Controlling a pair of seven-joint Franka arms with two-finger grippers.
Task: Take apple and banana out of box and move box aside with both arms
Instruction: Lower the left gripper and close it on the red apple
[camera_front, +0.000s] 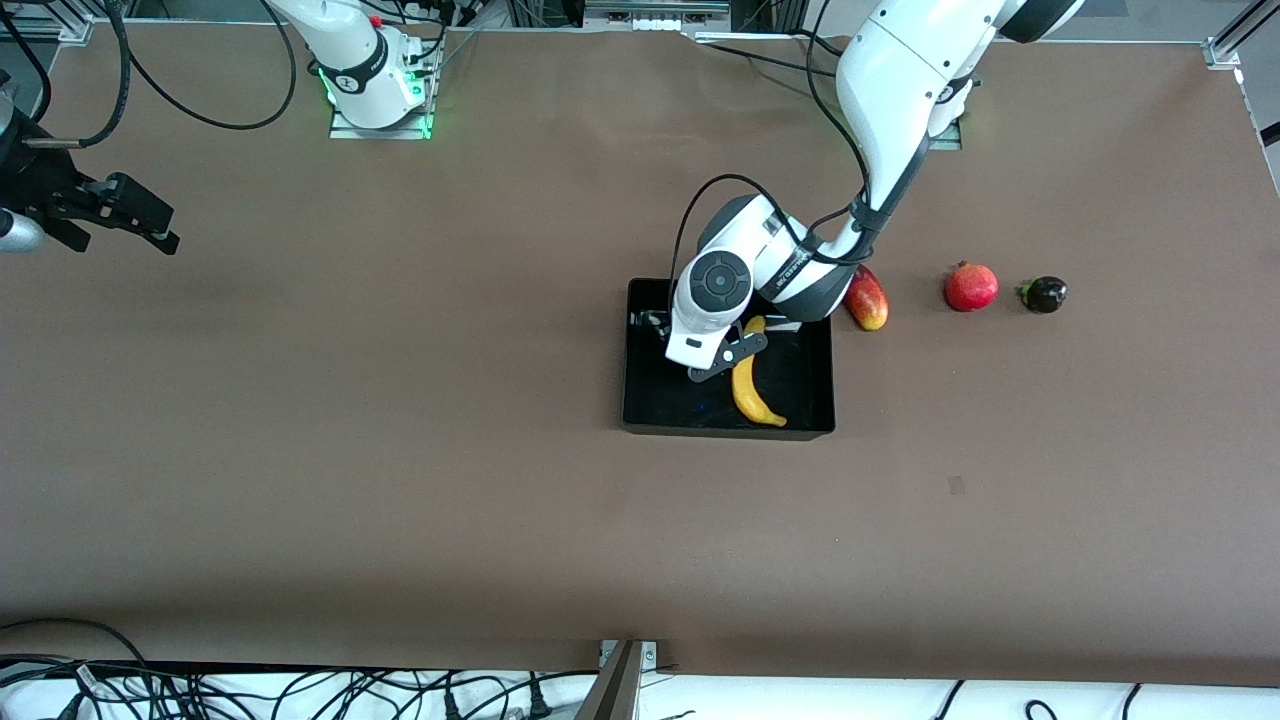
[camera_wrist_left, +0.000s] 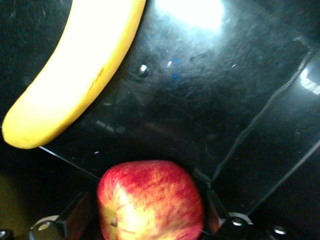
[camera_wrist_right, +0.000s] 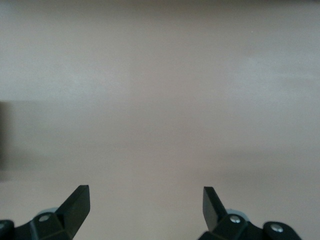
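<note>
Left gripper (camera_wrist_left: 150, 220) fingers straddle the apple (camera_wrist_left: 150, 200) (edge-cropped); right gripper (camera_wrist_right: 146, 205) fingers spread, waiting.

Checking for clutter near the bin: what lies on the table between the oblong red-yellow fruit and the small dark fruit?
One thing: the round red fruit with a small crown sits between the oblong red-yellow fruit and the small dark fruit, apart from both, as the front view shows.

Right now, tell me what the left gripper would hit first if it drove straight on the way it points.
The apple, which sits between the left gripper's open fingers. Under it is the black bin's floor, where the banana lies beside it. Whether the apple already rests on that floor is unclear.
</note>
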